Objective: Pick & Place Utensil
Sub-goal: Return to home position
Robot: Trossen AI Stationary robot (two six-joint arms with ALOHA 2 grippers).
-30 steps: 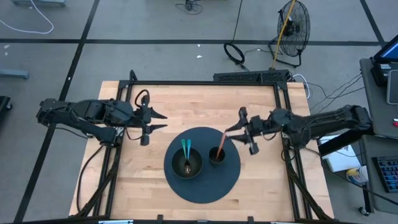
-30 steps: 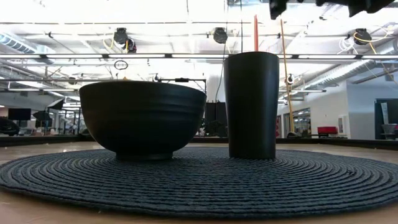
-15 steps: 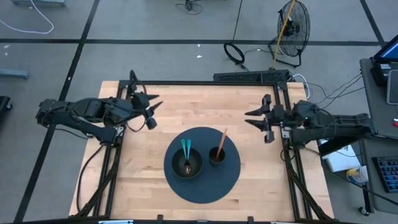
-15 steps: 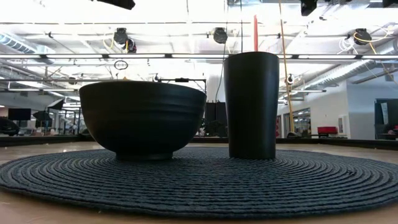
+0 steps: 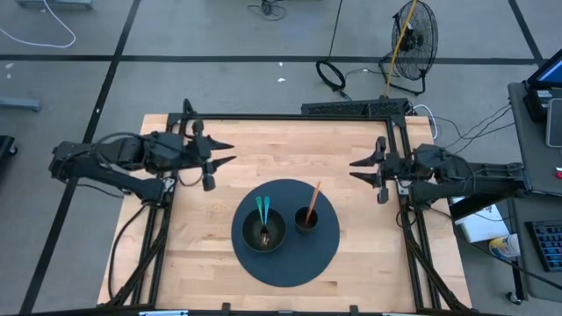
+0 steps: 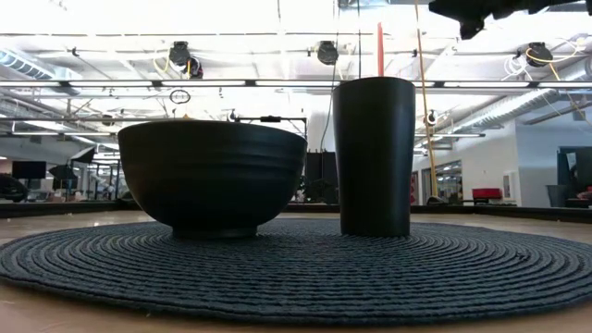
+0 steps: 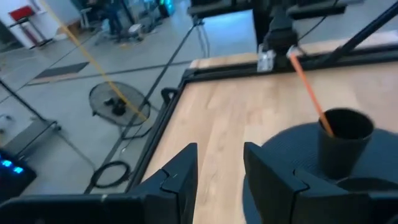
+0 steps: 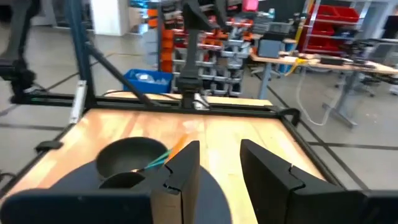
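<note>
Wooden table (image 5: 263, 167) under mat (image 5: 294, 262), fan (image 5: 413, 37) beyond

The round mat (image 6: 296, 268) is dark blue-grey, with rope rings going round and round. The table (image 5: 263, 149) is light brown wood with thin plank stripes. The bowl (image 6: 212, 176) is black with faint lines around it, the cup (image 6: 374, 153) is plain black, the fork (image 5: 262, 209) is blue-green and the straw (image 5: 313, 198) is orange.
</note>
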